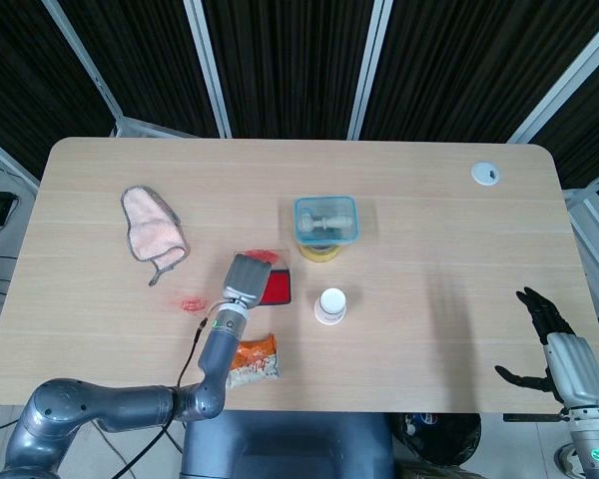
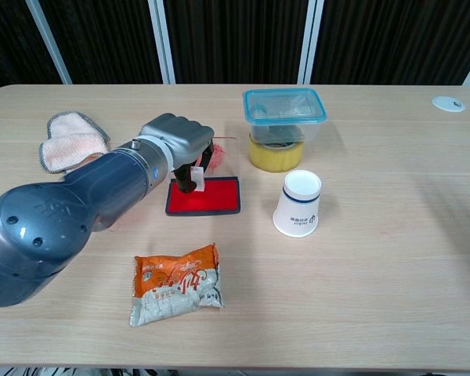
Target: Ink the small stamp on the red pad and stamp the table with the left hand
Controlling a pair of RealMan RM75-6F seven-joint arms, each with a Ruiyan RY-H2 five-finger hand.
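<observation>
My left hand (image 2: 180, 141) (image 1: 247, 276) is curled around the small pale stamp (image 2: 197, 177), holding it upright over the left part of the red ink pad (image 2: 204, 197) (image 1: 277, 289). The stamp's lower end is at or just above the pad's surface; contact cannot be told. In the head view the hand hides the stamp and half the pad. Red stamp marks (image 1: 193, 301) lie on the table left of the hand. My right hand (image 1: 551, 334) hangs off the table's right front corner, fingers spread and empty.
A white paper cup (image 2: 298, 203) stands upside down right of the pad. Behind it a clear lidded box (image 2: 284, 113) sits on a yellow tape roll (image 2: 276, 156). An orange snack bag (image 2: 175, 283) lies near the front edge, a pink cloth (image 2: 72, 139) at the left, a white disc (image 1: 486, 174) far right.
</observation>
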